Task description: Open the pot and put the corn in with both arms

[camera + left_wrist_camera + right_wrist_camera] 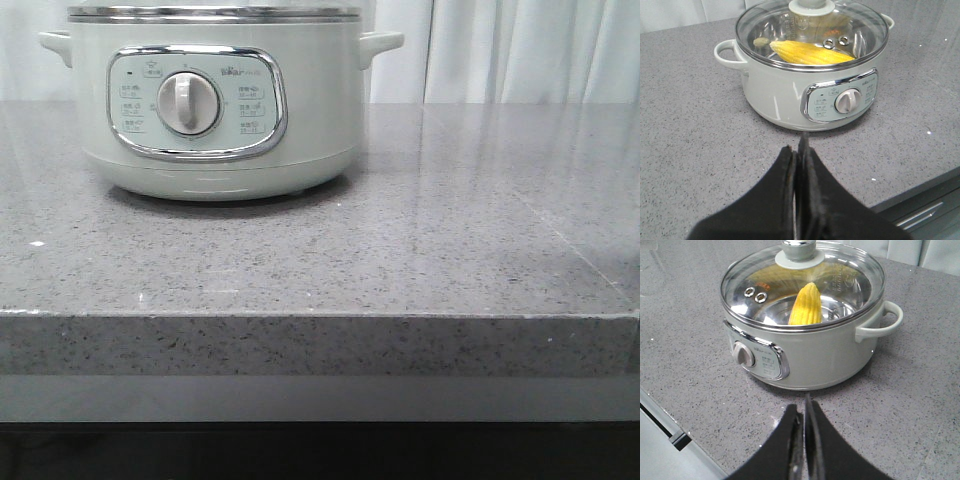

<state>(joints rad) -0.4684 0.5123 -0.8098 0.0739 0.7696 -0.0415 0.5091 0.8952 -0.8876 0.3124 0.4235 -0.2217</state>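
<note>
Ahead, on my front camera, the pot [218, 100] sits on the grey speckled tabletop [420, 250], left of centre and set back from the near edge. It is pale mint green, with a chrome-framed panel, a white dial [187, 103], two side handles and a steel rim cut off by the top of the frame. I see bare stone to its right and in front of it. Neither claw shows in this view.

On my left wrist camera, the glass lid [812, 32] is seated on the pot [805, 80], and the corn [810, 52], bright yellow with rows of kernels, lies inside under the glass. The left claw [799, 150] has its tips pressed together, holding nothing, apart from the pot's front. The tabletop's edge runs close beside this claw.

On my right wrist camera, the corn [806, 305] again lies inside the lidded pot [810, 345]. The right claw [802, 407] is likewise pressed together, empty, near the pot's base. The tabletop's edge passes beside it.
</note>
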